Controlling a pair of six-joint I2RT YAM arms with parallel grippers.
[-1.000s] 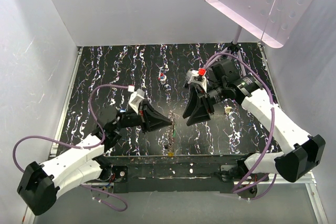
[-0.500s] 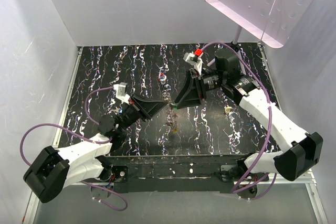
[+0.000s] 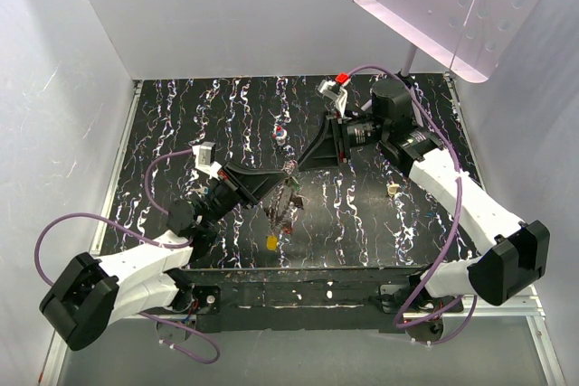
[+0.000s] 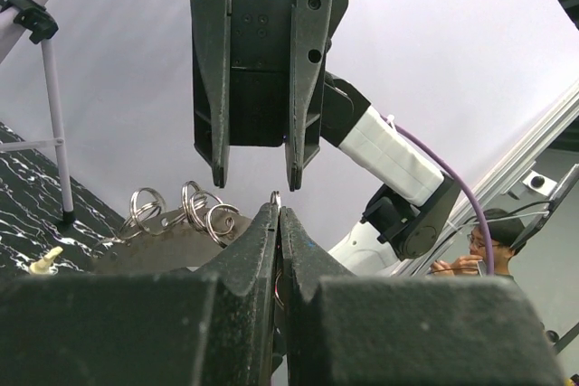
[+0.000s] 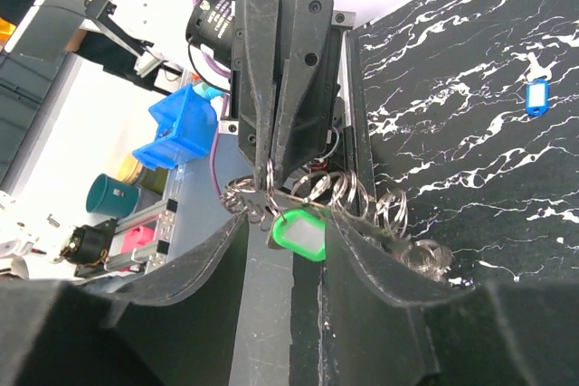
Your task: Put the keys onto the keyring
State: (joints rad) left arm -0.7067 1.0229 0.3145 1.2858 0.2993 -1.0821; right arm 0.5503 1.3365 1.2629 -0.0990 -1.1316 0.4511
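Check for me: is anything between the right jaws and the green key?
Nothing visible blocks it. The green key hangs beyond the open fingertips of the right gripper, just off the tips of the left gripper, which is shut on a small ring. Loose split rings crowd right beside the key.

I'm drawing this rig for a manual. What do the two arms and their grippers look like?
Both the left arm and right arm have white shells with black joints. A purple cable runs along each. The left gripper and right gripper are black, with two tapering fingers each. A red tab marks the right wrist.
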